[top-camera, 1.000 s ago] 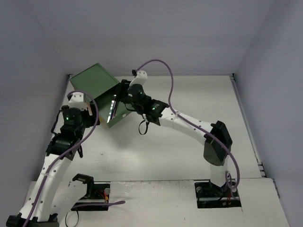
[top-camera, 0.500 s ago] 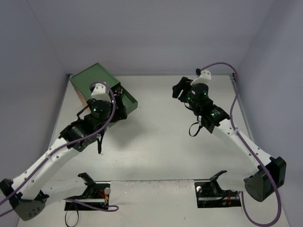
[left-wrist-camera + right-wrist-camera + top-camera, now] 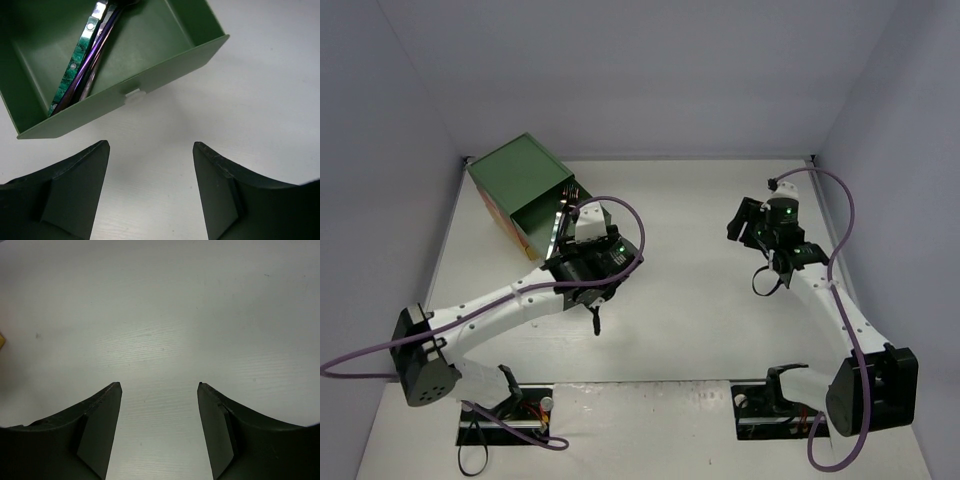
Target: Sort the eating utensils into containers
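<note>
1. Two arms share a white table [image 3: 700, 320]. We find the chest [image 3: 520, 170] at its far left corner, with its green drawer [image 3: 145, 45] pulled out toward the middle.
2. Several utensils [image 3: 80, 75], teal and purple among them, lie bunched and touching slantwise across the drawer. We take it they were dropped in at a slant so that they fit.
3. The left gripper [image 3: 150, 147] hovers just outside the drawer's front wall with its fingers spread and empty. It lines up roughly with the white knob [image 3: 132, 94], and we judge it is placed there to push the drawer shut.
4. The right gripper [image 3: 159, 385] hangs over bare table near the right edge, well apart from the chest, fingers spread and holding nothing. It is probably parked there to keep the arms from crossing.
5. We spot no utensil outside the drawer in these views, so the sorting looks nearly done. Utensil ends near the drawer's rear could snag as it closes.
</note>
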Controlling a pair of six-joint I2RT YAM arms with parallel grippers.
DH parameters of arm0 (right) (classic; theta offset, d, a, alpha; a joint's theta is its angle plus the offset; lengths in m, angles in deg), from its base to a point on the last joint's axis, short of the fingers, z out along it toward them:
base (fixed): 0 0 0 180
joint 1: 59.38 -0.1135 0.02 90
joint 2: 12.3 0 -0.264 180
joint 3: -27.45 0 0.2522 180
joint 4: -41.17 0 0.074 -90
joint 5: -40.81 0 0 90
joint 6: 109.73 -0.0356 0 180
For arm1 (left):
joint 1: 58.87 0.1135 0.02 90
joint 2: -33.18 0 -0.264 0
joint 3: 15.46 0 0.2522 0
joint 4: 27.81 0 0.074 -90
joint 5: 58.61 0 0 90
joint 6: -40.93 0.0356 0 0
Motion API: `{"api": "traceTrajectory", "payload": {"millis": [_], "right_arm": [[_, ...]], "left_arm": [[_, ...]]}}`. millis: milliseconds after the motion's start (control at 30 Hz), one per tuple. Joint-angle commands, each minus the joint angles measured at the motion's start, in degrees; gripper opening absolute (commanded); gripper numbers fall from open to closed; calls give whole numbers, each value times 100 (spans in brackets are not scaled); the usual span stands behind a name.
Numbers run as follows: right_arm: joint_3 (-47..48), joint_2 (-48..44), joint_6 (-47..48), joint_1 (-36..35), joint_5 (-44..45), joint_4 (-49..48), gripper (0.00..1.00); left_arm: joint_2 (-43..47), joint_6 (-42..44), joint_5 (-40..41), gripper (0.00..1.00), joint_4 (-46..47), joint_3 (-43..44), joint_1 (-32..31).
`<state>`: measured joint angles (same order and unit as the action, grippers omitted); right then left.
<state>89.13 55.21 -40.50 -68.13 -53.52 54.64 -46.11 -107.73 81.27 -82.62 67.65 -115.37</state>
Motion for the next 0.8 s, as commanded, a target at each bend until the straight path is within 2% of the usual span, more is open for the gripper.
{"api": "traceTrajectory", "payload": {"millis": [0, 267, 400, 767], "right_arm": [[-54, 3, 100, 113, -708, -447, 59], [-241, 43, -7, 137, -911, -684, 59], [-283, 54, -52, 148, -954, -748, 59], [-380, 46, -91, 172, -1061, -858, 59]], "left_arm": [[-206, -677, 431, 62, -428, 471, 263], [-582, -752, 249, 60, -457, 678, 748], [-792, -722, 184, 54, -448, 804, 879], [-1071, -673, 209, 46, -457, 978, 1030]]}}
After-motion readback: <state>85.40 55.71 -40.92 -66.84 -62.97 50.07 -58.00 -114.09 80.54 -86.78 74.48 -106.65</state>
